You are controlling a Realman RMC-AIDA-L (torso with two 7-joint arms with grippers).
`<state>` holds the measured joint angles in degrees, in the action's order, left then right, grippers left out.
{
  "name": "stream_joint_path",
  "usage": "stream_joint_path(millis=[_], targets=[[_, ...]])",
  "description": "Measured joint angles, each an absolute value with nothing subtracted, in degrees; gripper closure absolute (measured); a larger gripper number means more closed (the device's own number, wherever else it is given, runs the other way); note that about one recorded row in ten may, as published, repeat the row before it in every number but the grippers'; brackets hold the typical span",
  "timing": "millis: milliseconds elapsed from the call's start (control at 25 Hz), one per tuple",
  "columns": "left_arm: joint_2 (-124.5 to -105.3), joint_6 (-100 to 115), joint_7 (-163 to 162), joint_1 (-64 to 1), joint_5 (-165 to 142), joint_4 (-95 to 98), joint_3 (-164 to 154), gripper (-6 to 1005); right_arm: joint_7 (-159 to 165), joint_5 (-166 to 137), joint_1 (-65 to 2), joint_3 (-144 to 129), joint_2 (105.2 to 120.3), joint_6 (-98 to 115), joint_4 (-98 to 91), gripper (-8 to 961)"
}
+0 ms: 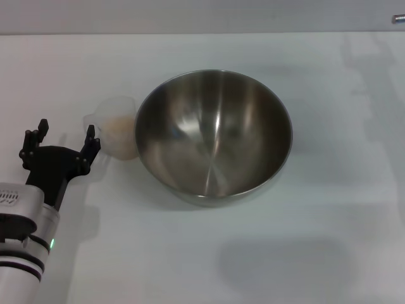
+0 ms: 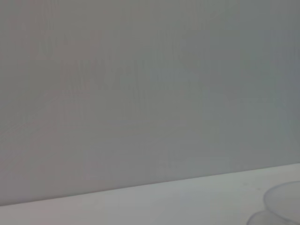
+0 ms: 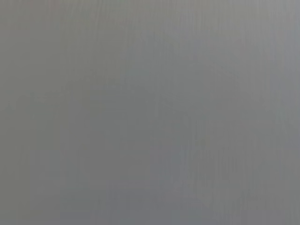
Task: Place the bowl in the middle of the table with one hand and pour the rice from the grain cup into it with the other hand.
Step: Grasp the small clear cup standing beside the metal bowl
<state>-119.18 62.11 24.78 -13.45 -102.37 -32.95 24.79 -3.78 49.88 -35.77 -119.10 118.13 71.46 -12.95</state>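
**A:** Head view: your steel mixing bowl [image 1: 214,136] sits near the middle of the table [image 1: 316,266], empty. That part looks done.

**B:** And the rice [image 1: 120,130]?

**A:** You've poured none. It fills the grain cup [image 1: 116,126], standing upright just beside the bowl's left rim. Your left gripper [image 1: 61,140] hovers near the cup, fingers spread, holding nothing.

**B:** The right gripper?

**A:** Out of sight but for its shadow; it's open, but you can't judge its height.
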Motion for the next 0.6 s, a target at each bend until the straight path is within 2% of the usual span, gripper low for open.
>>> stream_joint_path(millis=[600], targets=[[-119.18, 58.1, 24.7, -17.4, -101.3, -30.6, 27.2, 303, -3.8, 50.2, -36.2, -119.1, 118.13, 71.1, -13.0, 350]])
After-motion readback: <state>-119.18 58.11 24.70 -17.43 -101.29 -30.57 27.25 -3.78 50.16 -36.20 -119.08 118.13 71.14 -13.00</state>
